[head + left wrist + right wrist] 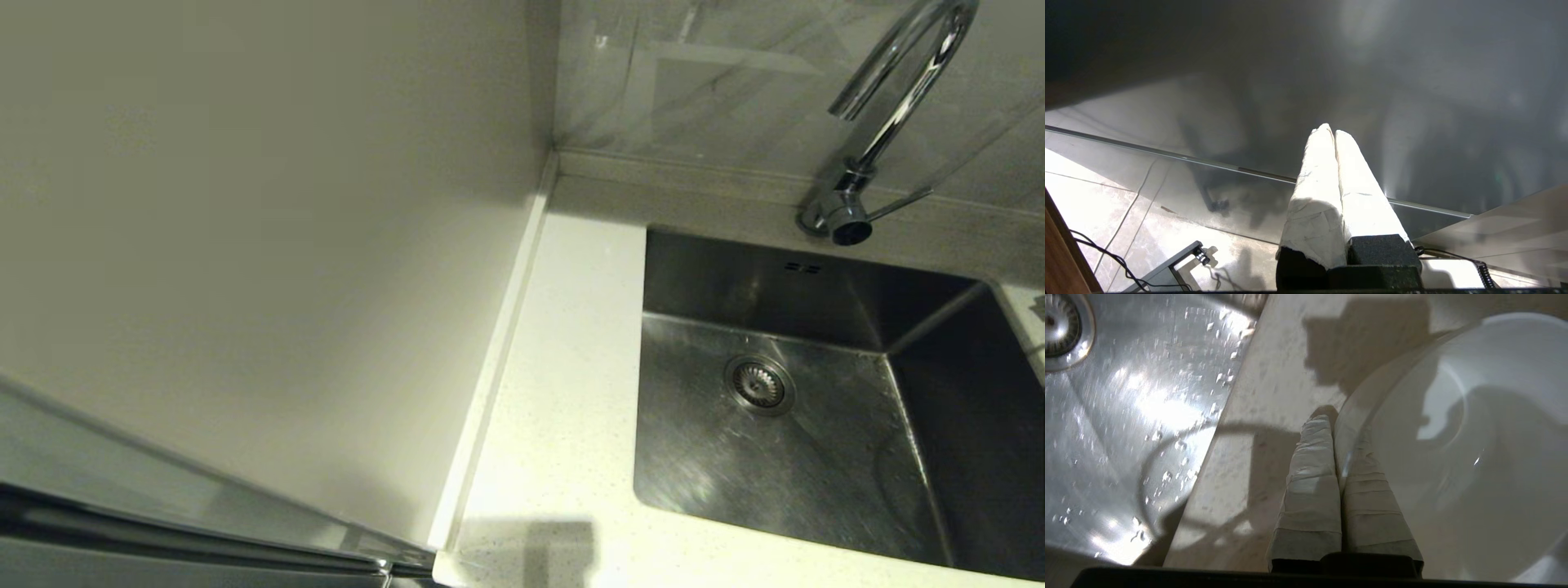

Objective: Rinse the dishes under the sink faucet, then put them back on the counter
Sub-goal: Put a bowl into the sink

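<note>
We have the right gripper (1337, 424) clamped on the rim of the white bowl (1474, 457), over the worktop (1274, 388) just beside the sink (1126, 416). Sink floor is wet. Left gripper (1333, 132) is closed on nothing, parked above the floor.

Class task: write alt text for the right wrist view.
The right gripper pinches the rim of a white bowl above the speckled counter. Beside it lies the wet steel sink, its drain in view.
</note>
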